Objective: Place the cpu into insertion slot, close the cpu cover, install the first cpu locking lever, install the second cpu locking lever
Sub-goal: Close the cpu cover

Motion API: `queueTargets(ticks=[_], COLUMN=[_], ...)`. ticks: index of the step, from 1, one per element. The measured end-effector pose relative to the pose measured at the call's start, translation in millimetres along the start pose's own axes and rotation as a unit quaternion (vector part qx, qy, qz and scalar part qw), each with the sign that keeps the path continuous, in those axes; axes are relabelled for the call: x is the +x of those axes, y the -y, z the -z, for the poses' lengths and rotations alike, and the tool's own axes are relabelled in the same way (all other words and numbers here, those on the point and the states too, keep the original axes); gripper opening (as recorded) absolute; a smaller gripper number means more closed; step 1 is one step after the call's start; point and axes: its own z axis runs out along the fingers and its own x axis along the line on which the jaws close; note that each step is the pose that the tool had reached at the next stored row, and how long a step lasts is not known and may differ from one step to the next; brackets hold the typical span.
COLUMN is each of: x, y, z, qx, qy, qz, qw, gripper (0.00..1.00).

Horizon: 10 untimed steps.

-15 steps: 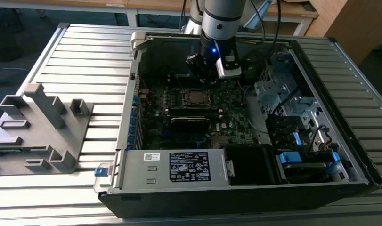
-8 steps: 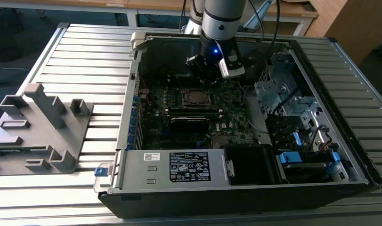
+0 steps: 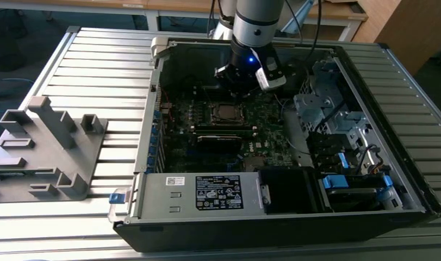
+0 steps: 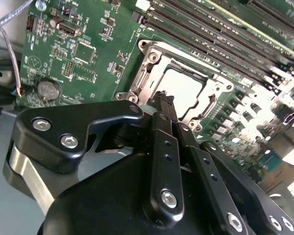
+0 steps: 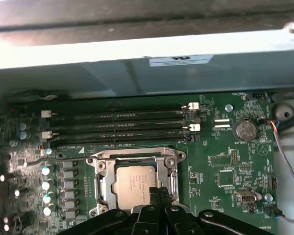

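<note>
Exterior view, left to right:
- A grey plastic fixture block (image 3: 46,147) sat at the far left of the frame on the slatted metal table (image 3: 97,60), well apart from the open black computer case (image 3: 278,228).
- The dark green motherboard (image 3: 264,147) filled mid frame.
- The black two-finger gripper (image 3: 240,93) hung close over it at upper centre.

Task thing:
- The flat square cpu with the dull silvery top (image 5: 136,182) lay seated in the square black insertion slot (image 3: 224,113).
- The thin silvery cpu cover frame (image 5: 104,169) looked to be down around it.
- In both wrist views the gripper (image 4: 165,98) had its fingers pressed together, nothing visible between them, tips at the socket's rim.

I judged this to be lever work. It would go best with the tips closed and low, bearing on the wire lever alone and staying off the chip's top.

Room:
- The case wall bounded the exterior view's left.
- The long black memory slots (image 5: 117,125) ran just beside the socket.
- The grey metal drive cage (image 3: 329,109) closed off the exterior view's right.
- Free room seemed to be upward only.
</note>
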Motion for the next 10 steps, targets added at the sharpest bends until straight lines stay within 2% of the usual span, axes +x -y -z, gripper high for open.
queueTargets(ticks=[2, 10], x=[0.0, 0.0], y=[0.0, 0.0], z=[-0.1, -0.1], qx=[0.0002, 0.0002], qy=[-0.0002, -0.0002], qz=[0.007, 0.008], qw=[0.99998, 0.99997], gripper=[0.10, 0.10])
